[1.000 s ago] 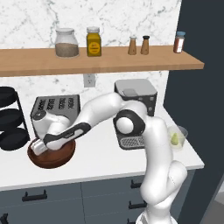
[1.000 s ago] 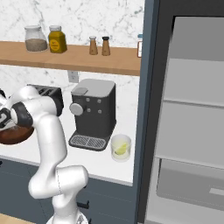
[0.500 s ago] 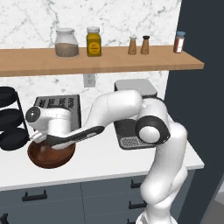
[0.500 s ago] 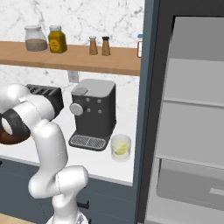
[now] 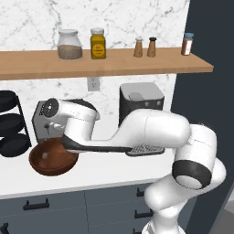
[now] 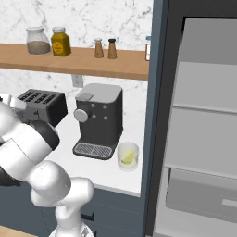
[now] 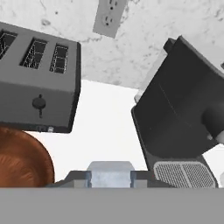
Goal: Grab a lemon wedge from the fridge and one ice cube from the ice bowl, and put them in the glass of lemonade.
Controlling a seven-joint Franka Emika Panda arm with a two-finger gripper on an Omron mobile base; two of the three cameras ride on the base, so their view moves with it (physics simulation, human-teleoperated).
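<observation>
In the hand view my gripper (image 7: 110,178) is shut on a pale grey ice cube (image 7: 110,176), squeezed between the two dark fingertips (image 7: 81,179). Just below and to the left lies the reddish-brown ice bowl (image 7: 19,162). From the left base view, my hand hangs over the right rim of the ice bowl (image 5: 50,160), in front of the toaster. The glass of lemonade (image 6: 127,156) stands on the counter right of the coffee machine, with a yellow lemon wedge (image 6: 127,159) inside it. The fridge (image 6: 203,115) stands open at the right, its grey shelves bare.
The toaster (image 5: 43,125) sits behind the bowl and the coffee machine (image 6: 98,120) to its right. A black tiered rack (image 5: 10,123) stands at the far left. A wooden shelf (image 5: 105,64) with jars and shakers runs overhead.
My hand has risen out of the ice bowl with the ice cube in its jaws, and the arm's elbow has swung down and to the right.
</observation>
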